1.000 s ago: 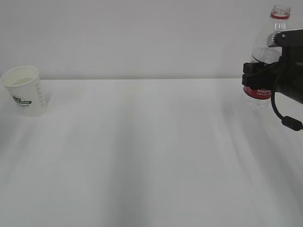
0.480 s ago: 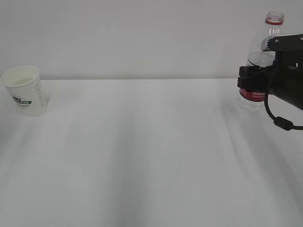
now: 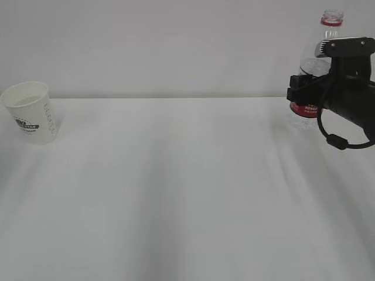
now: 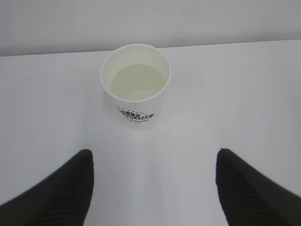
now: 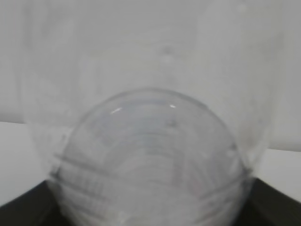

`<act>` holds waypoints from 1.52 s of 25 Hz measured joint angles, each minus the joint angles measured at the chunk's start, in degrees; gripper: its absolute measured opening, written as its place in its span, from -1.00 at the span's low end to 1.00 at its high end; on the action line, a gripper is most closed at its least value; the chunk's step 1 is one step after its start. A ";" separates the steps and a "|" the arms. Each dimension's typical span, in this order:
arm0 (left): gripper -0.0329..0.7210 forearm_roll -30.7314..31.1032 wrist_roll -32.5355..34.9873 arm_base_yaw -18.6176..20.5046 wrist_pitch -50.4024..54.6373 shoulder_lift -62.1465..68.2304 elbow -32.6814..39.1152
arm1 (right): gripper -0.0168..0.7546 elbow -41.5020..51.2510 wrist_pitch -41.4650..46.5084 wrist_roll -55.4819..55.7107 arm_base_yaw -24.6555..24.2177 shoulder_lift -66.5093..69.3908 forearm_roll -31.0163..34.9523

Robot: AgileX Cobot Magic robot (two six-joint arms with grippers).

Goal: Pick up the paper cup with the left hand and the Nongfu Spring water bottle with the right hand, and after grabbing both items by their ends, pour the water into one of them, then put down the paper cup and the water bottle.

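White table (image 3: 176,193) fills most of ext. view, plain matte top w/ faint soft grey streaks running front to back. Behind table's far edge: bare wall (image 3: 164,41), pale grey-white, no marks, meets table along one straight horizontal line. Light is even & diffuse, shadows on table weak, slightly darker band near table's middle. Left wrist view: same table surface below, same wall strip beyond table's far edge. Right wrist view too blurred for bkgd detail.
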 joint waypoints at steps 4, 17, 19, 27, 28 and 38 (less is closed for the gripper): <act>0.65 0.00 0.00 0.00 0.00 0.00 0.00 | 0.37 -1.33 0.31 0.00 0.00 2.21 0.00; 0.65 0.00 0.00 0.00 0.00 0.00 0.00 | 0.37 -4.53 0.66 0.09 0.00 8.16 0.00; 0.65 0.00 0.00 0.00 0.00 0.00 0.00 | 0.37 -4.66 0.66 0.09 0.00 8.68 0.00; 0.65 0.00 0.00 0.00 -0.22 0.00 0.00 | 0.37 -4.89 -0.72 0.09 0.00 9.51 0.00; 0.65 0.00 0.00 0.00 -0.32 0.00 0.00 | 0.37 -4.89 -0.72 0.09 0.00 9.51 0.00; 0.65 0.00 0.00 0.00 -0.45 -0.22 0.00 | 0.73 -4.89 -0.46 0.86 0.00 9.51 0.00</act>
